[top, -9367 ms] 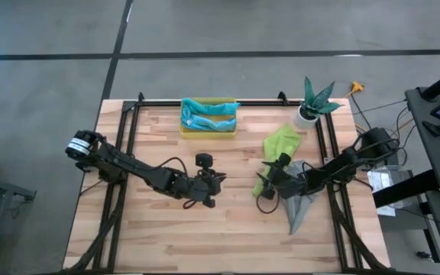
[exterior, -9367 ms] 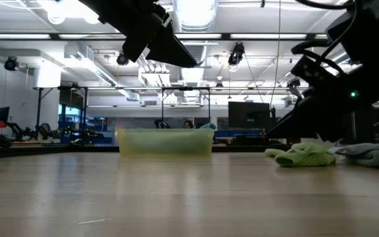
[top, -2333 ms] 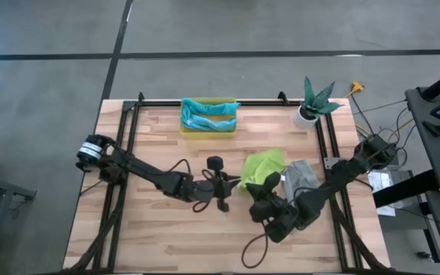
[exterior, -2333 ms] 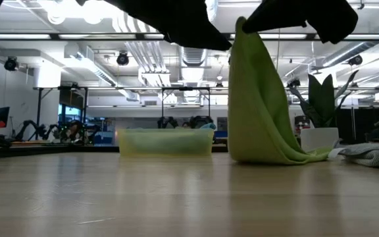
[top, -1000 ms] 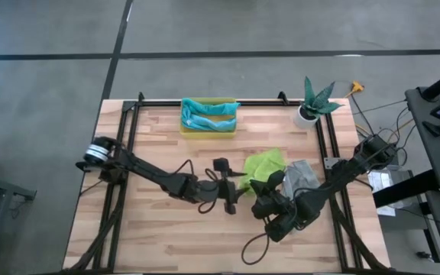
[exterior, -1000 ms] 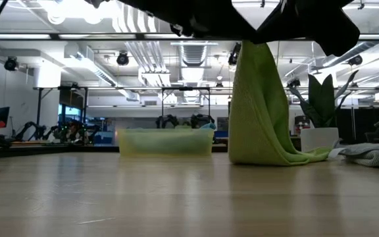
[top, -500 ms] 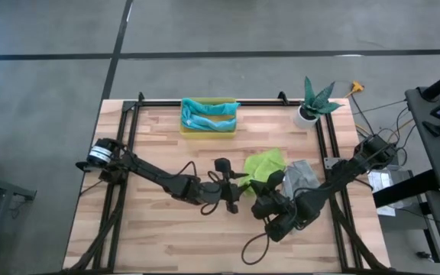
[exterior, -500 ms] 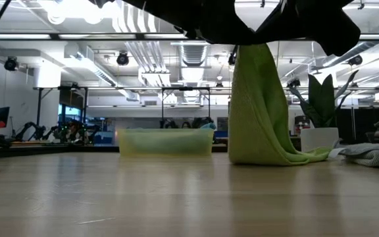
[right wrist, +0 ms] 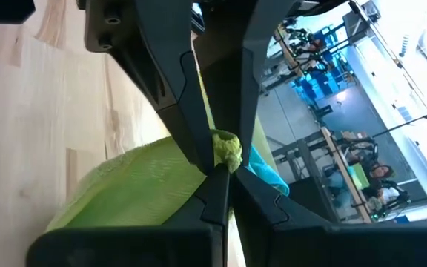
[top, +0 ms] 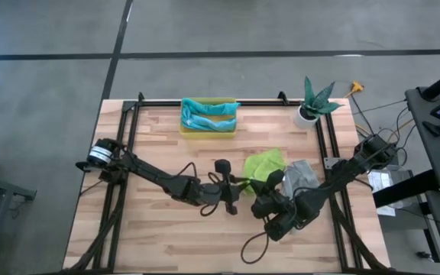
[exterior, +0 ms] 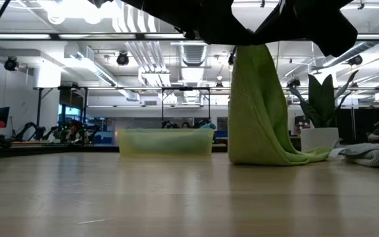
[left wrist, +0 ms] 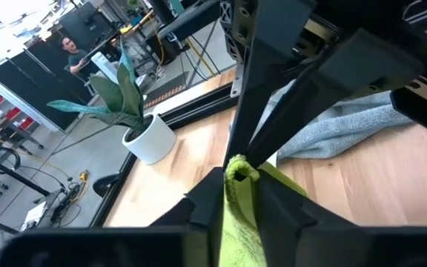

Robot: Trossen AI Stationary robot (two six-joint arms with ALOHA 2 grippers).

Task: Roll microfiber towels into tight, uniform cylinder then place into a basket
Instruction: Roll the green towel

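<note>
Left end effector and right end effector both pinch the lime green towel's top corner; the cloth hangs to the worktop. It drapes just right of the basket.

Robotics lab, ceiling ducts, workbenches

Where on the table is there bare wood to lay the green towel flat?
Free: the near strip of the table below both arms, and the left part beside the basket. Crowded: the middle right, where both hands pinch the lime green towel next to the grey towel.
</note>
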